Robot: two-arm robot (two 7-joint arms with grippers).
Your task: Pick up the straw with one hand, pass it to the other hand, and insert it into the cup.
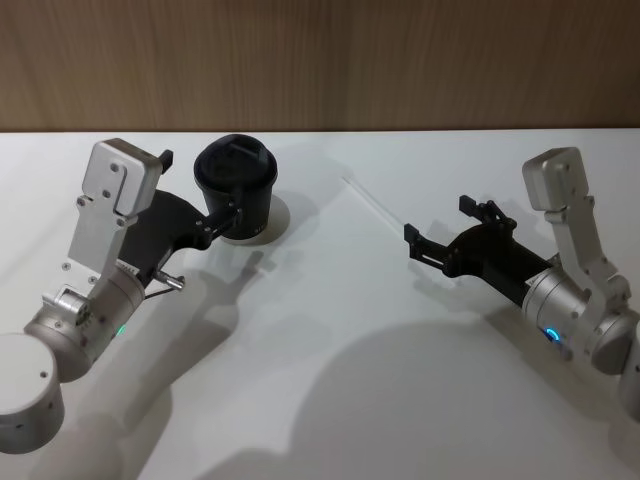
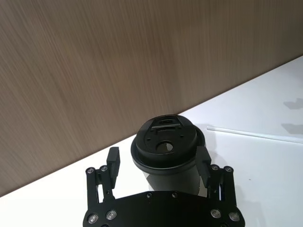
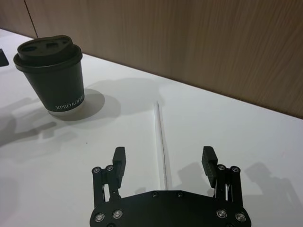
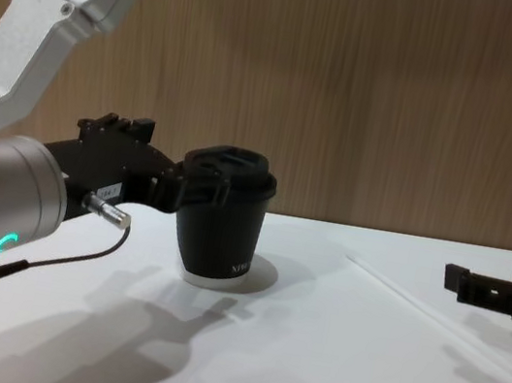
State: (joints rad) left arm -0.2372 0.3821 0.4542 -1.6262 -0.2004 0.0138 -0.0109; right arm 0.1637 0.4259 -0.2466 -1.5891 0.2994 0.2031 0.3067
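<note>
The white straw lies flat on the table right of centre, also seen in the right wrist view, the chest view and the left wrist view. My right gripper hovers open at the straw's near end, a finger on each side, not touching it. The black lidded cup stands upright at the back left. My left gripper is open and straddles the cup, with a gap showing at one finger.
A wooden wall rises behind the white table's far edge. A thin dark cable with a metal plug hangs from the left wrist. Bare tabletop lies between the arms and toward me.
</note>
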